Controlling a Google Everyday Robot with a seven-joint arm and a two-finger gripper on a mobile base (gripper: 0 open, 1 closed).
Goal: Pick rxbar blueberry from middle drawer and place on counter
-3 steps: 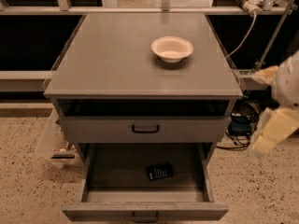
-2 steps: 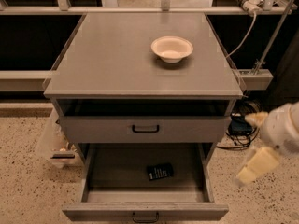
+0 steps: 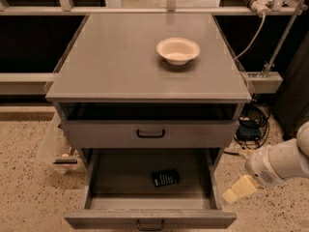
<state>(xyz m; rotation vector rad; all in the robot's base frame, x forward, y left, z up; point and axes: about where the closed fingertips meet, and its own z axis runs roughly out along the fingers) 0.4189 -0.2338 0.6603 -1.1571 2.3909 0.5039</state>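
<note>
The rxbar blueberry (image 3: 165, 178) lies flat on the floor of the open middle drawer (image 3: 104, 175), near its middle, dark with pale print. The counter (image 3: 111, 57) is the cabinet's grey top, with a cream bowl (image 3: 177, 50) on its right half. My gripper (image 3: 239, 189) is at the lower right, a pale tip on the white arm (image 3: 280, 161), just outside the drawer's right wall and level with the drawer. It is apart from the bar and holds nothing I can see.
A closed upper drawer front (image 3: 150, 133) with a black handle sits above the open drawer. Cables and a dark box (image 3: 251, 124) lie on the floor to the right. A clear plastic bin (image 3: 55, 151) stands at the left of the cabinet. A rail runs behind.
The arm has dropped from beside the counter's right edge down to the level of the open drawer and moved a little left toward it. The bar and bowl have not moved.
</note>
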